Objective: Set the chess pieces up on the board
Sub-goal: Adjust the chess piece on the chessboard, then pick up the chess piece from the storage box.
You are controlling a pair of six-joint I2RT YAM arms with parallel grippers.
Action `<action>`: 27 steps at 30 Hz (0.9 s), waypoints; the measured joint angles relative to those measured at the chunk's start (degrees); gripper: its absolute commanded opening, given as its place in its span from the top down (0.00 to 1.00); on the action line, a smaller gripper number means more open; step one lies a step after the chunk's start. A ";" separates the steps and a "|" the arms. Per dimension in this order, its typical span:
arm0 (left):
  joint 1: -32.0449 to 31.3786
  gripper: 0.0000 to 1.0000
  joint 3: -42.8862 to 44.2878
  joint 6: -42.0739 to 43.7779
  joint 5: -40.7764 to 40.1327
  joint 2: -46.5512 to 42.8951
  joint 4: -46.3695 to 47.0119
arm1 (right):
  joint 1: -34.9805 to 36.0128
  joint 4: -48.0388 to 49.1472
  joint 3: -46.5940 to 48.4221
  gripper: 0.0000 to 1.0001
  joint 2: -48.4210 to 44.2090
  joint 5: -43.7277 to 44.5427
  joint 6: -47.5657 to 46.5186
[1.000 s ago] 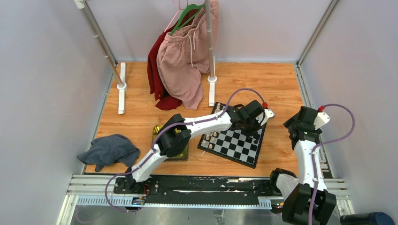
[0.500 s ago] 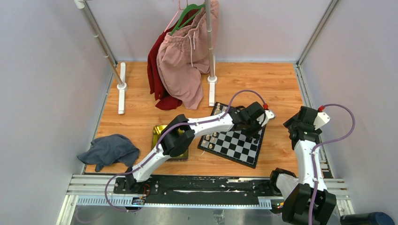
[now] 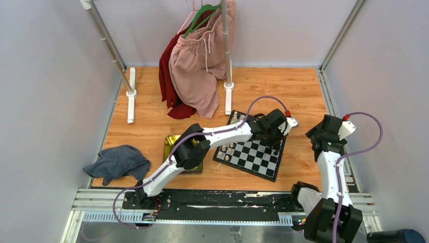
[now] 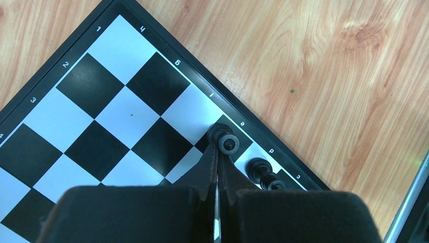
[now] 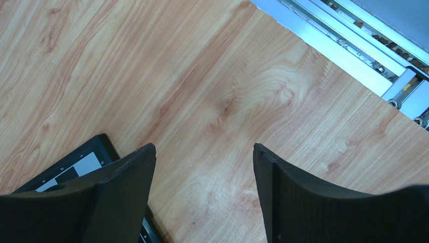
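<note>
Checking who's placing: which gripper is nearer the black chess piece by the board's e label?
Left. The left gripper pinches the black chess piece at its tips; the right gripper hangs open over bare wood off the board's corner.

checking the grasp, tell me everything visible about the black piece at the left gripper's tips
The black piece is tiny, glossy and dark, plastic-looking, with a round ringed top. It sits on a black edge square of the board, by the border. The left gripper meets it with closed fingertips; a grip cannot be confirmed. A second black piece stands apart beside it.
</note>
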 measured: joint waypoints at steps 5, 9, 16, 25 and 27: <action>0.00 1.00 0.04 0.11 -0.48 0.00 -0.15 | 0.00 0.00 0.00 0.26 0.02 -0.02 0.00; 0.00 1.00 -1.01 0.74 -2.75 -0.20 -0.04 | 0.00 0.00 0.00 0.26 0.02 -0.04 0.02; 0.07 1.00 -6.80 2.25 -7.41 -4.37 -1.42 | 0.00 -0.44 0.35 0.26 0.02 -0.07 -0.02; 0.07 0.90 -10.43 2.14 -15.23 -15.26 -8.39 | 0.00 -1.46 3.65 0.25 0.00 -0.59 -0.28; 0.09 0.62 -11.69 1.60 -17.20 -19.89 -9.51 | 0.02 -1.99 4.33 0.25 0.00 -0.98 -0.28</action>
